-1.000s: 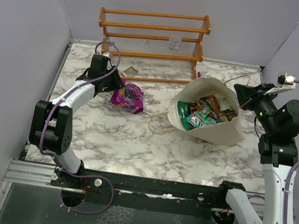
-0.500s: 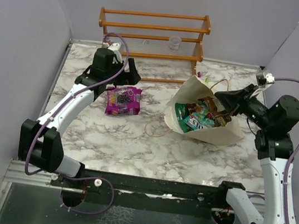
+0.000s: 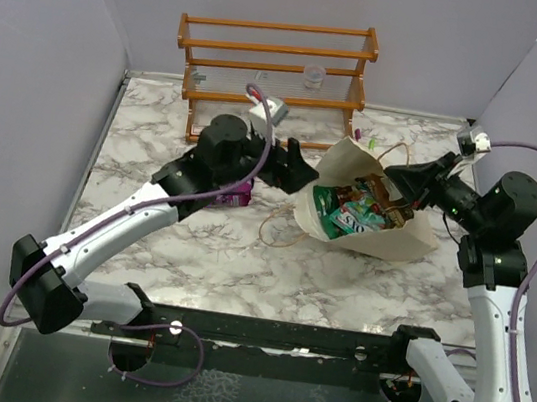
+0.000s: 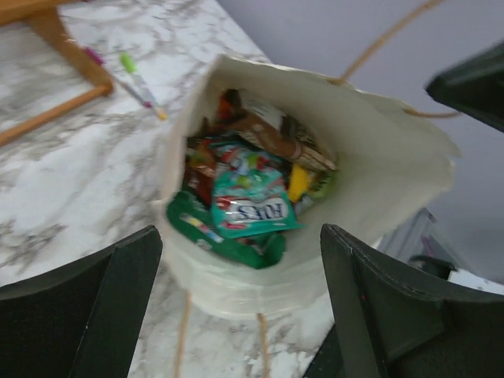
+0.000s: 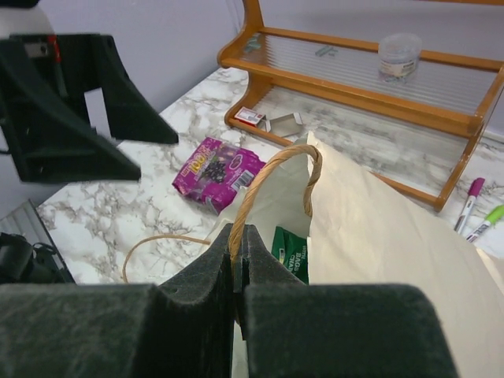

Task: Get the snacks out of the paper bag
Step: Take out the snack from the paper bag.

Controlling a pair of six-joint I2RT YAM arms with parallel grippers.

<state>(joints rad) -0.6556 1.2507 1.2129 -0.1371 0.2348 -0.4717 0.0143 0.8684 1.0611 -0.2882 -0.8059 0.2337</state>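
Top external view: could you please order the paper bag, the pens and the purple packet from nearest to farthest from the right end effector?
1. paper bag: handle pinched in the right end effector.
2. pens: behind the bag, near the rack.
3. purple packet: farthest, left of the bag.

Both arms at the paper bag point(image 3: 394, 242)
The left arm stretches out, its left gripper point(image 3: 292, 164) spread wide just left of the bag's mouth; the right gripper point(image 3: 398, 177) pinches the handle point(image 5: 272, 169) at its far rim.
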